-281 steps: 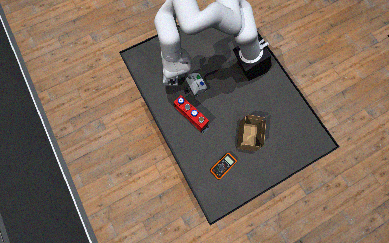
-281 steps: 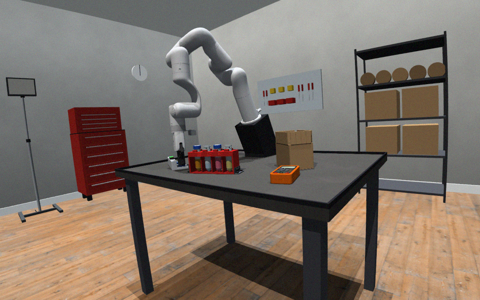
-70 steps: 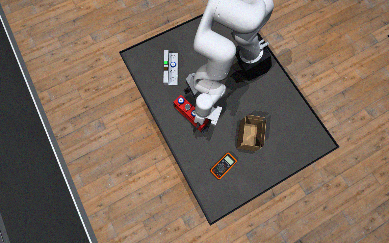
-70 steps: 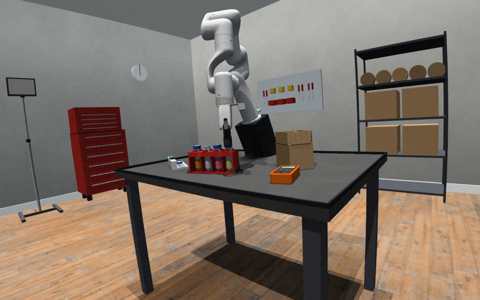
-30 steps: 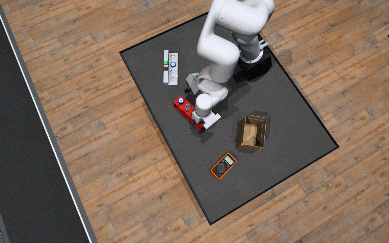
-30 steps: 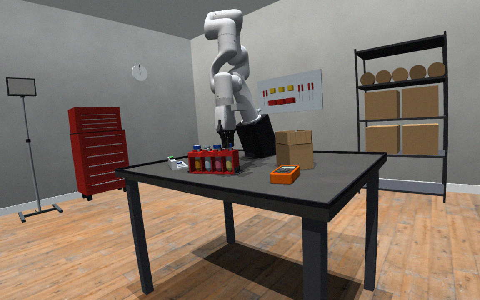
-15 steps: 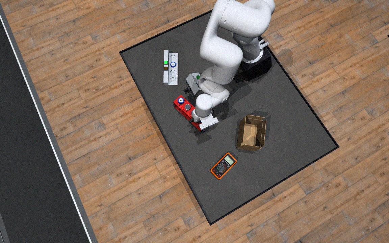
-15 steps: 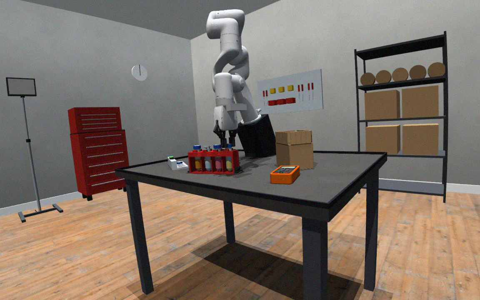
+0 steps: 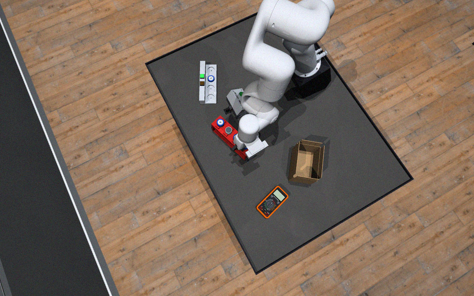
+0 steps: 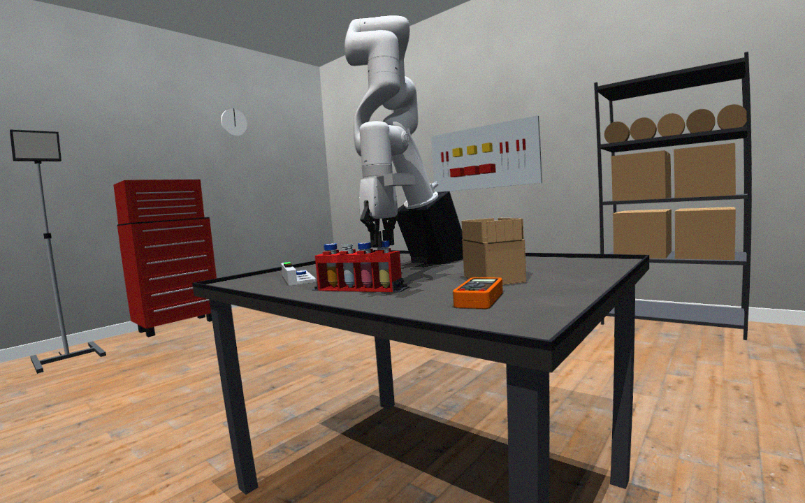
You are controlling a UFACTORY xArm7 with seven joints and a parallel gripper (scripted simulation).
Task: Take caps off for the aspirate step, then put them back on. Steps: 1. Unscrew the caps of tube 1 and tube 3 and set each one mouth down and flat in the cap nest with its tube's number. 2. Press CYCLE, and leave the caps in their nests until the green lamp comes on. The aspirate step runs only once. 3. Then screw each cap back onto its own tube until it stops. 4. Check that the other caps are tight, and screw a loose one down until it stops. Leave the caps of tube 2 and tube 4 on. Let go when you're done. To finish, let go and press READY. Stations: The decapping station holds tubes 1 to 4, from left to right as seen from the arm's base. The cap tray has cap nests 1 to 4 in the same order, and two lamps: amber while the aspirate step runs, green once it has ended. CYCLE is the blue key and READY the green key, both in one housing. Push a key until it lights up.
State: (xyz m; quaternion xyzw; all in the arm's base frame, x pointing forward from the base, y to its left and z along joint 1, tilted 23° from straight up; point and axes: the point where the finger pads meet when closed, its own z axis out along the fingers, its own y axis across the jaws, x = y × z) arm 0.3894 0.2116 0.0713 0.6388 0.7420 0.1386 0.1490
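Observation:
The red decapping station (image 9: pixel 229 137) (image 10: pixel 359 270) holds four tubes. Tube 4 (image 9: pixel 219 122) and tube 2 (image 9: pixel 235 137) wear blue caps. Tube 3 (image 9: pixel 228 130) (image 10: pixel 347 249) stands open. Its blue cap (image 9: pixel 210 78) lies in nest 3 of the white cap tray (image 9: pixel 208 82) (image 10: pixel 295 273), whose green lamp (image 9: pixel 201 76) is lit. My gripper (image 10: pixel 377 236) points straight down over tube 1 at the rack's end, fingers a little apart on either side of its blue cap (image 10: pixel 384 244). The overhead view hides tube 1 under my wrist (image 9: pixel 249 137).
The key housing (image 9: pixel 235 98) stands between tray and rack, partly hidden by my arm. An open cardboard box (image 9: pixel 306 162) (image 10: pixel 493 249) and an orange multimeter (image 9: pixel 272 202) (image 10: pixel 478 292) lie to the side of the rack.

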